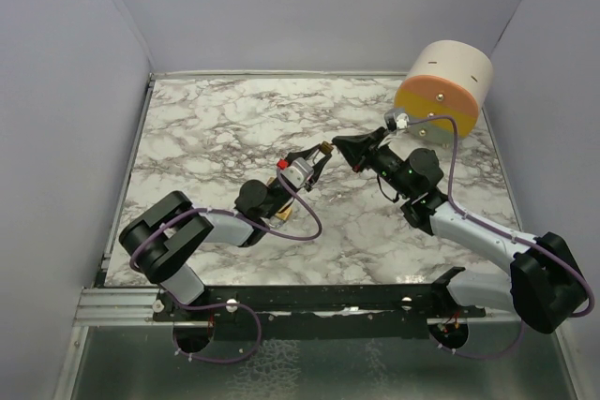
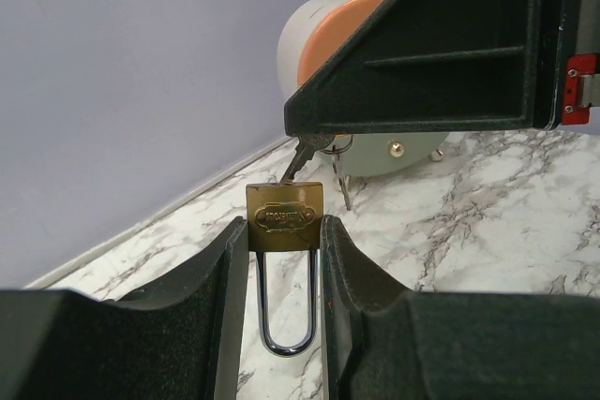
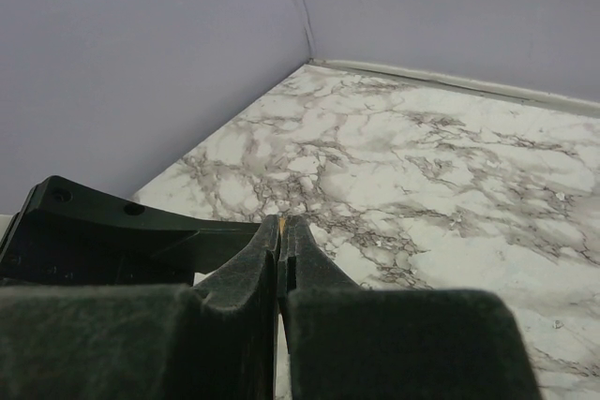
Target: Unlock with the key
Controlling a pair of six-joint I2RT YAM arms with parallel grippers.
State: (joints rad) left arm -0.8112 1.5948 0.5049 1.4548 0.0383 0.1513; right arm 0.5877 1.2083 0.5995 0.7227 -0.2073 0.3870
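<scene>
My left gripper is shut on a brass padlock, its jaws pinching the body's sides. The steel shackle hangs down between the fingers, closed. My right gripper is shut on the key, whose blade meets the top of the padlock body. A second key dangles from the ring beside it. In the right wrist view the fingertips are pressed together with only a brass sliver showing between them. Both grippers meet above the middle of the marble table.
A white cylinder with an orange face lies at the back right, close behind the right arm; it also shows in the left wrist view. Grey walls close in the table on the left, back and right.
</scene>
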